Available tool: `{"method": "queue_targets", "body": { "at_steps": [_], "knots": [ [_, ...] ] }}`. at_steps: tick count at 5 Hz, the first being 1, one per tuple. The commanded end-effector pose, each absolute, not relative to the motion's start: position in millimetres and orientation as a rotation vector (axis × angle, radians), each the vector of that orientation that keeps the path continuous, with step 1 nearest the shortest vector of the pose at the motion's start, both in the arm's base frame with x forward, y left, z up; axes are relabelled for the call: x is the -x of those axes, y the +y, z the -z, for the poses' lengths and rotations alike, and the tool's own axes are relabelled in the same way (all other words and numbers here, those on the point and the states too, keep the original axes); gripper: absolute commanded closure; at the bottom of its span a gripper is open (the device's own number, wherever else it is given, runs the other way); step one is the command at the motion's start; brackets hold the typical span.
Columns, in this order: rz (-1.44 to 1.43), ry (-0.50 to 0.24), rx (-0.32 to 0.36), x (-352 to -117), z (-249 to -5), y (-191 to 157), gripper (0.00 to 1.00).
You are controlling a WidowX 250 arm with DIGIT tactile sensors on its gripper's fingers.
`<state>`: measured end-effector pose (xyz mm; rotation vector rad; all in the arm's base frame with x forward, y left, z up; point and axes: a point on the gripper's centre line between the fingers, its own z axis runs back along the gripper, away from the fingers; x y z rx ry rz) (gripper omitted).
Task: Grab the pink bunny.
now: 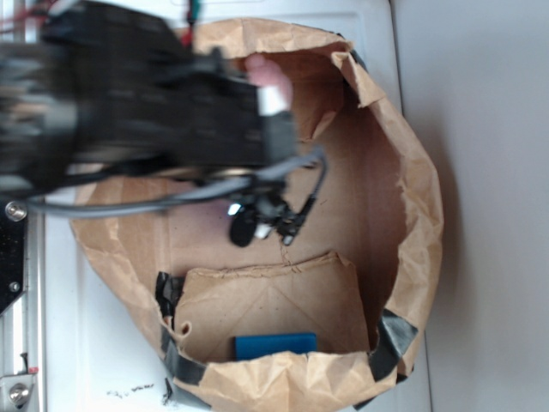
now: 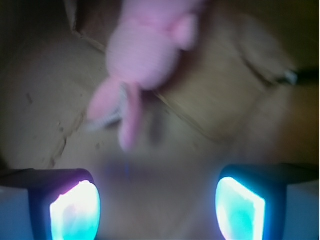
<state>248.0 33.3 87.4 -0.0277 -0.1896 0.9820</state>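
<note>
Wrist view shows you the small, fuzzy, pale-pink plush bunny (image 2: 147,47) lying ahead of the tool (image 2: 157,205), whose two glowing pads (image 2: 75,210) stand spread wide apart with nothing between them; the toy sits at the top of the frame, its long floppy ears trailing down toward you, well short of the gap. Your main risk is closing too early: from here the pads would likely catch only an ear tip or a whitish bit beside the ears that may be a tag, and a soft toy held that way could slip free. The view is blurred, so judge the ears' exact ends with care. The second risk is the container itself. In the exterior view the bunny (image 1: 264,70) peeks out as a pink patch behind the black arm, against the far wall of a crumpled brown paper bag (image 1: 412,172) with rolled-down sides and dark tape patches, resting on the white bench (image 1: 86,360). That wall stands just beside the toy, so an advance could drive a pad into the paper, dragging the bag or pinching paper along with plush. Inside the bag you also have a loose folded flap of brown paper (image 1: 274,296) and, at the near wall, a flat blue rectangle (image 1: 275,345), well apart from the bunny.
</note>
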Motion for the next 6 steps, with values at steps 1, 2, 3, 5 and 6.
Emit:
{"method": "queue_targets", "body": {
  "at_steps": [1,2,3,5,6],
  "knots": [
    [-1.161,-0.273,0.065,-260.7,-98.4,38.4,0.0],
    [-1.121,-0.288,0.095,-259.0,-98.8,41.6,0.0],
    [-1.087,-0.331,0.107,-259.7,-97.1,44.5,0.0],
    [-1.124,-0.296,0.037,-246.8,-85.1,41.7,0.0],
    [-1.145,-0.307,0.031,-238.1,-84.7,43.3,0.0]
  ]
}}
